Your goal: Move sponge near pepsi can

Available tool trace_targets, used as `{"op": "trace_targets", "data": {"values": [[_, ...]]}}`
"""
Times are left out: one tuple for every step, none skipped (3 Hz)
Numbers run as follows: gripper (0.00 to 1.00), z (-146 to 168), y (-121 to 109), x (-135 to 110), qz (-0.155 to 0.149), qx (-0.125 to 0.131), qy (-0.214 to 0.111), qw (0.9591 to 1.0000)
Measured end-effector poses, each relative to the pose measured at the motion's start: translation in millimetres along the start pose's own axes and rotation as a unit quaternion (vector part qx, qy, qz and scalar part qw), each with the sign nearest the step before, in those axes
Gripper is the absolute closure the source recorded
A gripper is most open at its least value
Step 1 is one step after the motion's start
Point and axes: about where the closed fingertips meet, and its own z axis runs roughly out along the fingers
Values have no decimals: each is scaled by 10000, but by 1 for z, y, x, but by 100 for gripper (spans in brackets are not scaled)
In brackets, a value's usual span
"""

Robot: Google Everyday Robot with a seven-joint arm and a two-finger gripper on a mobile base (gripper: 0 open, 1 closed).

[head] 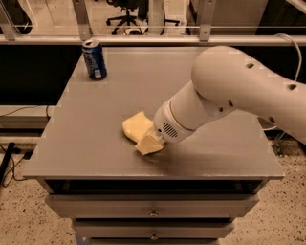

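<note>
The pale yellow sponge (136, 126) lies on the grey table (95, 143), a little in front of its middle. My gripper (150, 143) is at the sponge's near right edge, right against it, at the end of the thick white arm (229, 95) that reaches in from the right. The arm hides part of the sponge's right side. The dark blue pepsi can (94, 59) stands upright at the table's far left corner, well away from the sponge and the gripper.
The table has drawers (153, 210) below its front edge. A metal rail (153, 40) runs behind the table's far edge, with an office chair (126, 12) beyond it. Cables (9, 162) lie on the floor at the left.
</note>
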Motion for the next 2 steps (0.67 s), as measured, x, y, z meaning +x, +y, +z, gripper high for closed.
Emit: {"op": "trace_targets", "data": {"values": [[93, -1, 0, -1, 0, 0, 0, 10000], [100, -1, 0, -1, 0, 1, 0, 10000]]}}
